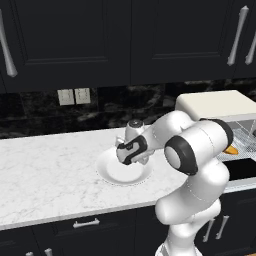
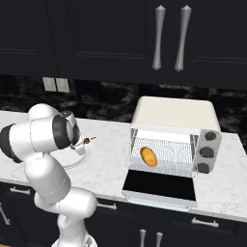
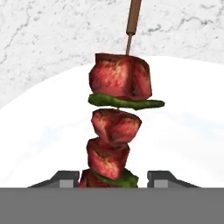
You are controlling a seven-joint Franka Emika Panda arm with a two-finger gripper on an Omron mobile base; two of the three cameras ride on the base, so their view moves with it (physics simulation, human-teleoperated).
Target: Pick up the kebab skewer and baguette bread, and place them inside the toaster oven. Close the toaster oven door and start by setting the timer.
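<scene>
White plate (image 3: 39,144) on marble counter (image 1: 45,170), dark cabinets (image 1: 65,40) above.

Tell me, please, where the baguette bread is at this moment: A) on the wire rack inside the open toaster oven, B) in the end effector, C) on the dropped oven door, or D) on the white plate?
A: the baguette bread lies on the wire rack of the toaster oven, above the lowered toaster oven door.

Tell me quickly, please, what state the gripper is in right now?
Gripper: jaws straddle the lower end of the kebab skewer above the white plate; whether they have closed on it cannot be told.
</scene>
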